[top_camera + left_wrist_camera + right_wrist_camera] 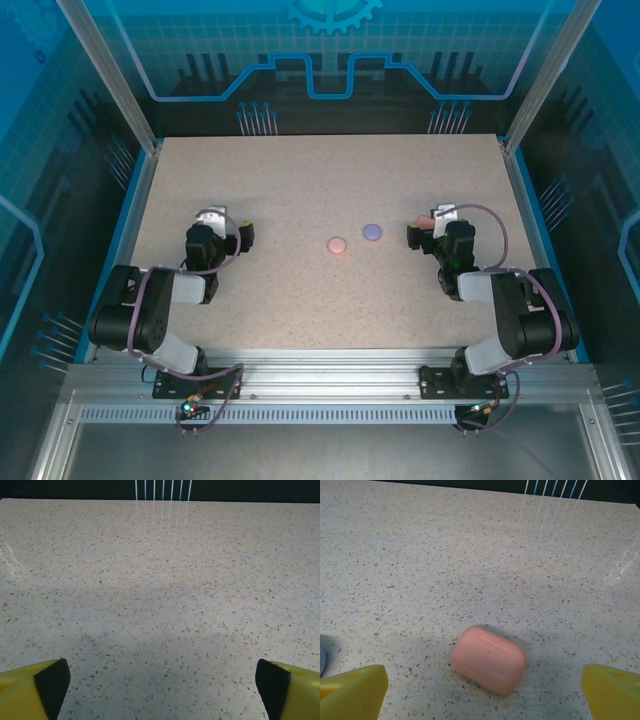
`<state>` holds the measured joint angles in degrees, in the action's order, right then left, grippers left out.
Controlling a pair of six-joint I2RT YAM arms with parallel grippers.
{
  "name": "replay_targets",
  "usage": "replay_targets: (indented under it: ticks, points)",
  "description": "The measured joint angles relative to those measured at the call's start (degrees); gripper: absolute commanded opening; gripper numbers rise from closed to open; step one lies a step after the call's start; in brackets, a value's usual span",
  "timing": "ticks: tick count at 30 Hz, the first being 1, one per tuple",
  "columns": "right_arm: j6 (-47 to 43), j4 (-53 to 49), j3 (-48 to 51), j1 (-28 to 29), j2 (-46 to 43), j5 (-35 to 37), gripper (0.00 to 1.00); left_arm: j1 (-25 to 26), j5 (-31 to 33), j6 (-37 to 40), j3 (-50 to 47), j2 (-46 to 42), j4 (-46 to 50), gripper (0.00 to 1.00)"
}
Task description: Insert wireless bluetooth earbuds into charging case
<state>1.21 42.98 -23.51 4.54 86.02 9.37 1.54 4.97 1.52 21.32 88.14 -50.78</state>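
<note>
A smooth, pillow-shaped pink charging case (488,659), lid shut, is lying on the glossy, speckled stone-look tabletop (470,555), right of its middle. The right gripper (484,696) is holding its yellow fingers (355,692) wide apart, the case sitting centred between their tips, touching neither. The left gripper (161,685) is spreading its black-padded fingers wide over bare tabletop towards the left edge
</note>
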Motion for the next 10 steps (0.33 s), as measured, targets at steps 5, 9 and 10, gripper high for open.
replay_targets:
  ticks: [5, 9, 10]
  points:
    - [0.0, 0.0, 0.0, 0.0, 0.0, -0.02, 1.0, 0.0, -0.35, 0.0, 0.0, 0.0, -0.04, 0.99]
    - [0.0, 0.0, 0.0, 0.0, 0.0, -0.26, 1.0, 0.0, -0.37, 0.0, 0.0, 0.0, -0.02, 0.99]
    - [0.0, 0.0, 0.0, 0.0, 0.0, -0.46, 1.0, 0.0, -0.35, -0.02, 0.0, 0.0, -0.02, 0.99]
